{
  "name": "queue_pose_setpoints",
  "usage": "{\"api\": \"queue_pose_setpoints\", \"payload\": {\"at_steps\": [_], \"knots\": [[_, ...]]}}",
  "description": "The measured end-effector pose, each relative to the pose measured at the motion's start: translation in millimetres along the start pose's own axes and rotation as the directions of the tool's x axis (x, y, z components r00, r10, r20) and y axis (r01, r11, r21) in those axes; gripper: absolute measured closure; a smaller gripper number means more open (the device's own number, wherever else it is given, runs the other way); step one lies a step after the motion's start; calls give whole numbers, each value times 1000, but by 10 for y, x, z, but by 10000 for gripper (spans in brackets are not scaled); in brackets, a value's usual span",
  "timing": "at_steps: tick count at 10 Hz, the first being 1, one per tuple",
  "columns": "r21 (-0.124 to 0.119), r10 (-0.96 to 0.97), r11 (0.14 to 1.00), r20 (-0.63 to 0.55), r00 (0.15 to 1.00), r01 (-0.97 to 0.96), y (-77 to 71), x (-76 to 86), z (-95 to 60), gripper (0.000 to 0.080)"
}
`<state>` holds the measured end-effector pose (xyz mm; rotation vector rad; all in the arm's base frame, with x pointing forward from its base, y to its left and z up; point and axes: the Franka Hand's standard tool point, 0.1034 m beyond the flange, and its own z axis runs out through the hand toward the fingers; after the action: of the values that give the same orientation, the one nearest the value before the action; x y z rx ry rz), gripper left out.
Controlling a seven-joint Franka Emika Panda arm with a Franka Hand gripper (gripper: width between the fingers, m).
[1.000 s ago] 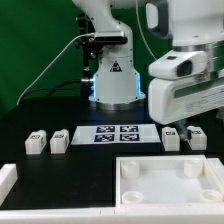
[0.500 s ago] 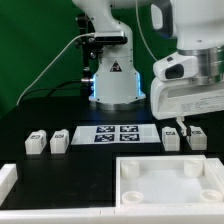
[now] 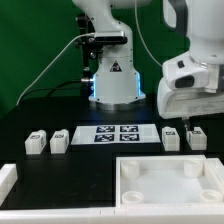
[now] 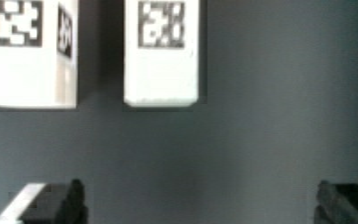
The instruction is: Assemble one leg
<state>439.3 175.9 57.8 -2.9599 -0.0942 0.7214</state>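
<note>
No letters, numbers or brand names could be read anywhere. In the wrist view, a black-and-white square tag was shown on the face of one leg (image 4: pixel 30 75) and another on the leg (image 4: pixel 163 80) just beside it, both patterns blurred. In the exterior view, four such tags were seen on the marker board (image 3: pixel 88 134), and dark tag marks on the four legs (image 3: pixel 36 143) (image 3: pixel 60 141) (image 3: pixel 171 138) (image 3: pixel 197 137), too small to be made out. A dark triangular sign (image 3: pixel 114 68) was carried on the robot base (image 3: pixel 112 90); its content could not be told.
</note>
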Motion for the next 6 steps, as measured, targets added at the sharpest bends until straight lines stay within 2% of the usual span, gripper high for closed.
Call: {"api": "queue_pose_setpoints", "payload": {"at_steps": [4,6], "knots": [[0,3,1000,375,927,-3,22,-82,71,150],[-9,17,1000,389,921,-15,5,-65,246,150]]}}
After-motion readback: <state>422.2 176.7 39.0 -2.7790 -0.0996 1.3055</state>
